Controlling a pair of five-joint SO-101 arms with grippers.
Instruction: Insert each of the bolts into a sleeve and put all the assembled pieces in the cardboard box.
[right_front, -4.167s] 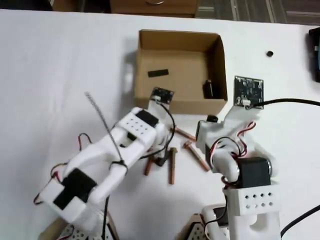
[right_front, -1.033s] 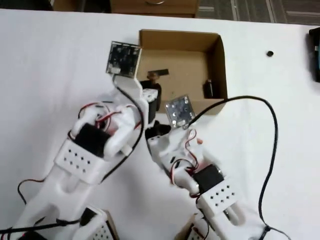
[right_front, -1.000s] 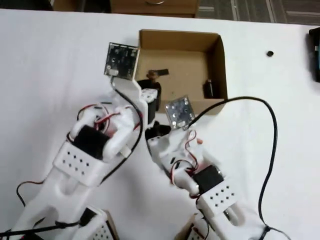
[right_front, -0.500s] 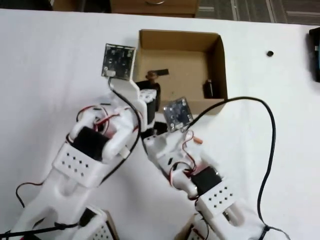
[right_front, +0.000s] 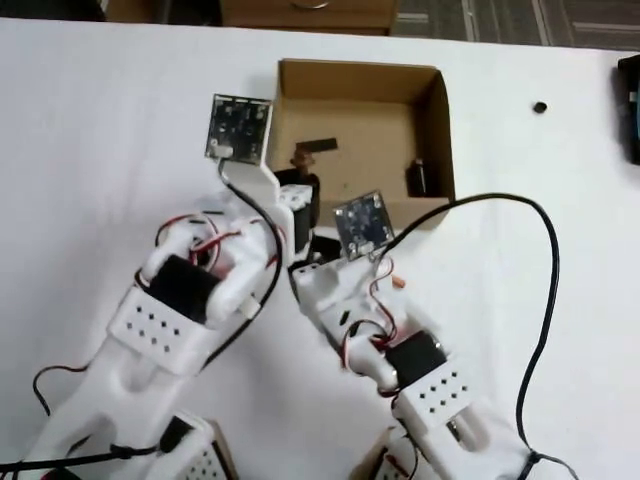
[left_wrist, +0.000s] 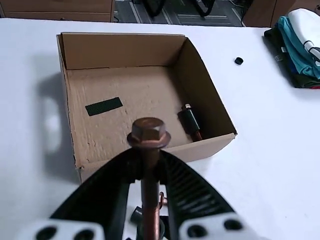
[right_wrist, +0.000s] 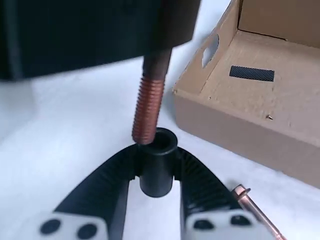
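Note:
My left gripper (left_wrist: 148, 157) is shut on a copper bolt (left_wrist: 148, 134), hex head toward the cardboard box (left_wrist: 207, 107). My right gripper (right_wrist: 157, 172) is shut on a black sleeve (right_wrist: 158, 155), held upright. The bolt's threaded end (right_wrist: 148, 112) rests at the rim of the sleeve's bore, slightly tilted. In the high view both grippers meet just in front of the box's (right_front: 352, 73) near wall, the left gripper (right_front: 298, 198) above the right gripper (right_front: 320, 246). An assembled piece (left_wrist: 190, 122) lies in the box by its right wall.
A black strip (left_wrist: 103, 106) lies on the box floor. A loose copper bolt (right_wrist: 256, 209) lies on the white table beside my right gripper. A small black object (right_front: 539, 106) sits far right of the box. Folded clothing (left_wrist: 295, 45) lies at the table's edge.
Over four seconds, both arms left the loose bolts and came together before the box. In the last second the bolt and sleeve closed up slightly.

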